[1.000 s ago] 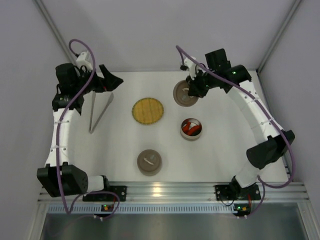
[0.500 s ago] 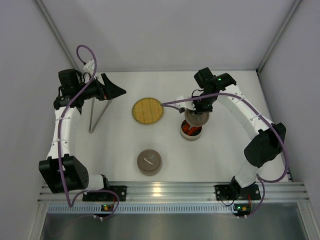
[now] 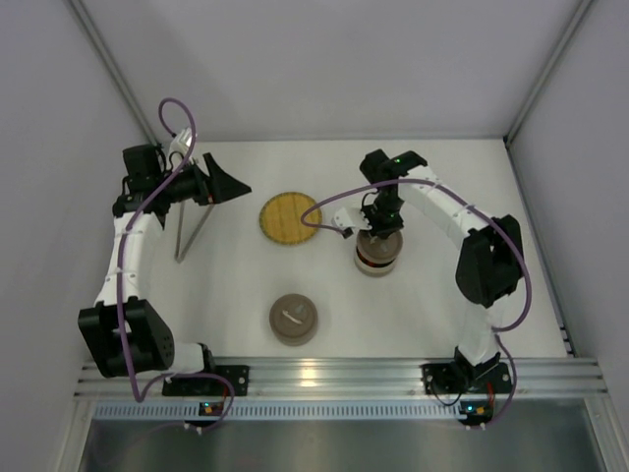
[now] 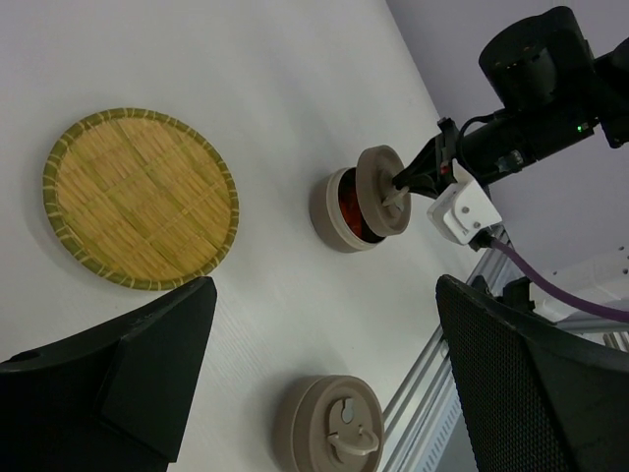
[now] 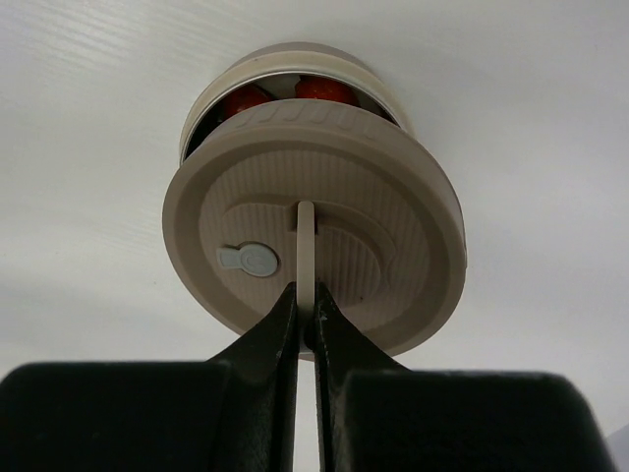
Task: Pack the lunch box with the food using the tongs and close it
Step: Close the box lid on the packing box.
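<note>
The lunch box [image 3: 376,262] is a round beige tub right of the table's middle, with red-orange food [image 5: 324,90] showing inside it. My right gripper [image 3: 381,228] is shut on the thin upright handle [image 5: 306,246] of the beige lid [image 5: 314,251]. The lid hangs tilted just above the tub [image 4: 334,211], covering most of its opening. The silver tongs [image 3: 193,231] lie on the table at the left. My left gripper [image 3: 224,183] hovers open and empty above their far end. No sushi rolls show.
A round yellow woven plate [image 3: 290,218] lies bare left of the lunch box. A second beige round container [image 3: 294,320] with its lid on stands near the front middle. The aluminium rail [image 3: 324,376] runs along the near edge.
My right gripper carried the lid from the back of the table forward to above the lunch box. The left gripper drifted slightly to the right, still open.
</note>
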